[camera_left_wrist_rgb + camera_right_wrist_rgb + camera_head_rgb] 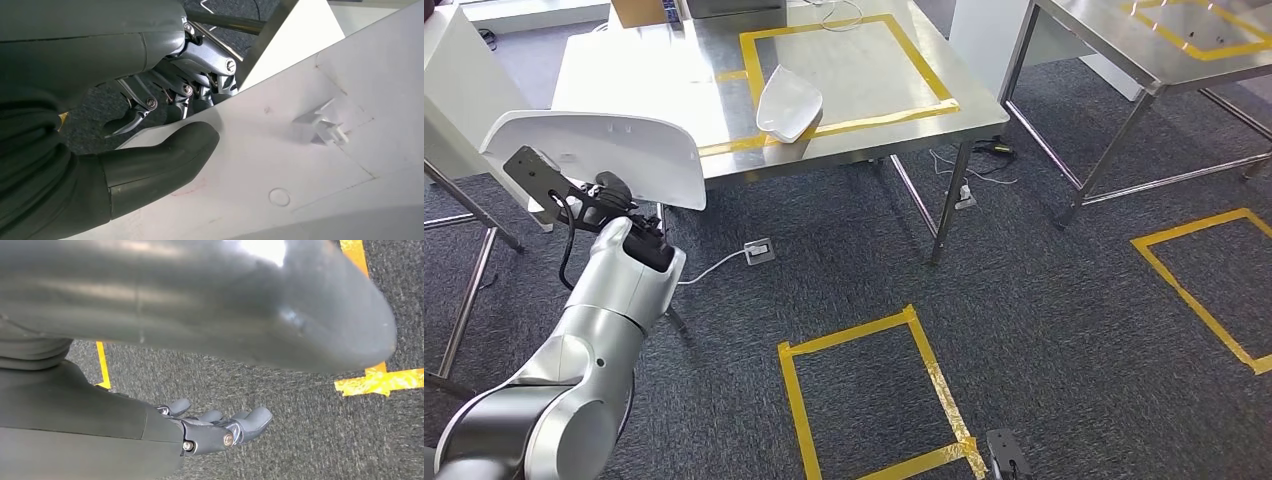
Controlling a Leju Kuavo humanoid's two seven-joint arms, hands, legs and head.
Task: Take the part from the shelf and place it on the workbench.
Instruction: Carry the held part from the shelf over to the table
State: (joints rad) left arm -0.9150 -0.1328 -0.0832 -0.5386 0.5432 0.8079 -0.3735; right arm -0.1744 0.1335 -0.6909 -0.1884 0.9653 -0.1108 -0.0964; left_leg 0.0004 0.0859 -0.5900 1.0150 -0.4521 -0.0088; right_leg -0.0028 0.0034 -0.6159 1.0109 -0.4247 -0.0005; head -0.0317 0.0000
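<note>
Grey carpet (1044, 300) marked with yellow tape squares (874, 390) runs under a steel workbench (644, 80). At the bench's near edge, the left hand (599, 200) grips a large white panel (599, 150), thumb (165, 155) pressed flat on its inner face, fingers behind it. Farther ahead of that hand, a second white part (789, 102) lies on the bench. Hanging over carpet, the right hand (215, 427) holds nothing, fingers loosely spread.

Silver left arm (574, 360); black cable; grey-thumbed left hand (165, 150), bright screws.
</note>
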